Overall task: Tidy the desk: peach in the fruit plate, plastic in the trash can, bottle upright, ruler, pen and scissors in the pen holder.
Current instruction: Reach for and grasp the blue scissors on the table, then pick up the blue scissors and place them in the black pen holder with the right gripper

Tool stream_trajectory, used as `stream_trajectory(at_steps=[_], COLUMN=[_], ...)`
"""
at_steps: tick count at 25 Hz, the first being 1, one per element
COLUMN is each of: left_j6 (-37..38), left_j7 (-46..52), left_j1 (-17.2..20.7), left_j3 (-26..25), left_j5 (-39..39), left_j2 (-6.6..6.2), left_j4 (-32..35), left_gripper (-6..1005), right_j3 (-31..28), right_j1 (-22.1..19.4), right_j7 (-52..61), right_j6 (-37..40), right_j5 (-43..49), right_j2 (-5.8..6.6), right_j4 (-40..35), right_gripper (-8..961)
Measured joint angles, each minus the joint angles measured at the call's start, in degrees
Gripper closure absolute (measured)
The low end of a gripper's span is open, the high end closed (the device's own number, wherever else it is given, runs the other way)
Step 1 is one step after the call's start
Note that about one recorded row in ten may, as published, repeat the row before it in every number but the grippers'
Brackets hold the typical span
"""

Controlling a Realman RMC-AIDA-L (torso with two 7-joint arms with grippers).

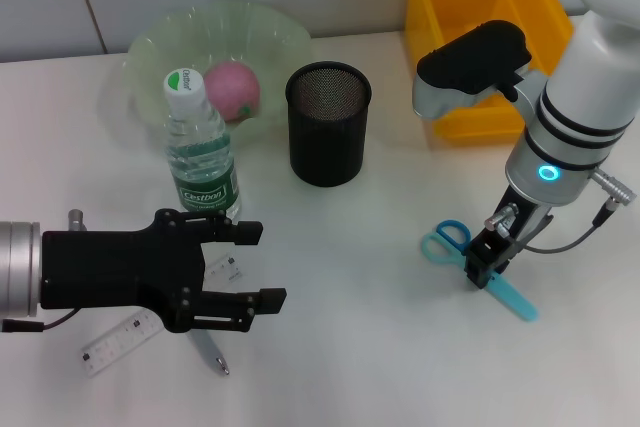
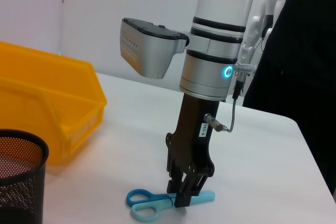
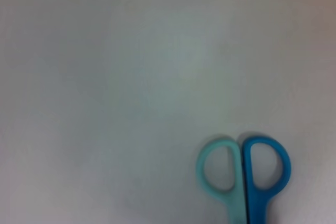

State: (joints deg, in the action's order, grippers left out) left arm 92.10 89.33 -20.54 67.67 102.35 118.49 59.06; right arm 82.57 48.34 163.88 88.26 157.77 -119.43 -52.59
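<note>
It looks like a lab or test room, though little of it shows; a bare white table (image 1: 400, 347) stands against plain pale walls (image 2: 105, 3); a yellow storage bin (image 1: 470, 7) sits at the back.

- Peach (image 1: 233, 90): pink, lying in the green plate (image 1: 160, 42).
- Bottle (image 1: 199, 152): clear, green label, white cap, upright just before the plate.
- Holder (image 1: 328, 123): black mesh, upright.
- Scissors (image 1: 452, 243): blue, flat on the desk.
- Ruler (image 1: 120, 343) and pen (image 1: 212, 354): flat, near the front edge.
- Bin (image 1: 480, 17): yellow, far right.

Right tool (image 1: 484, 272) down, left tool (image 1: 252, 267) spread.
</note>
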Motion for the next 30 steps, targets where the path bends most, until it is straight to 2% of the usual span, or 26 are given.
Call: stream_trajectory(at_steps=[4, 22, 30], left_j6=[0.0, -0.01, 0.0], left_j7=[-0.02, -0.04, -0.04], left_j1=[0.06, 0.06, 0.06], left_j3=[0.0, 0.0, 0.0], left_j5=[-0.05, -0.05, 0.18], left_j2=[-0.01, -0.09, -0.1], left_j4=[0.0, 0.0, 0.0], left_gripper=[186, 186, 186], right_j3=[-0.02, 0.83, 0.13], right_j1=[0.0, 0.04, -1.47], right_j7=[0.03, 0.04, 0.04], right_j6=[0.02, 0.15, 2.26], right_j5=[0.0, -0.16, -0.44], right_j2=[0.0, 0.0, 0.04], right_j4=[-0.04, -0.61, -6.07], right_gripper=[721, 729, 735])
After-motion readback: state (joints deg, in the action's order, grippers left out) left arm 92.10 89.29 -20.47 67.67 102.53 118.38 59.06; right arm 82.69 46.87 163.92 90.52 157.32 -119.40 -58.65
